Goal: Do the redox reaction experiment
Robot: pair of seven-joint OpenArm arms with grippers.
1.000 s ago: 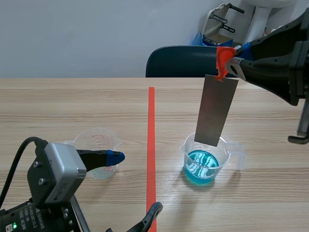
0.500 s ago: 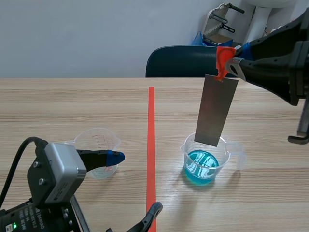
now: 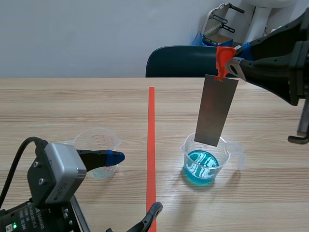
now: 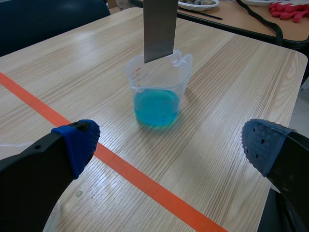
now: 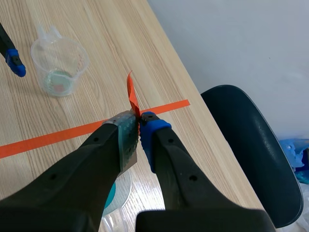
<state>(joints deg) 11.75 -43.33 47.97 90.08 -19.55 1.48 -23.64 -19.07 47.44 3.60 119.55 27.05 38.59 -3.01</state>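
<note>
Dangling metal strip [image 3: 216, 110] above beaker [image 3: 223, 151]

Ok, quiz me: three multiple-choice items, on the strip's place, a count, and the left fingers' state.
1. Where does the metal strip end, relative to the blue liquid? A) dipped in it B) above it C) far beside it
2. How many beakers stand on the table? A) one B) three C) two
3. The left fingers are: A) open B) shut on the strip C) shut on a beaker

1 B: from the right fingers it hangs over the blue beaker, clear of the liquid.
2 C: that one plus the clear beaker.
3 A: wide apart, holding nothing.
</note>
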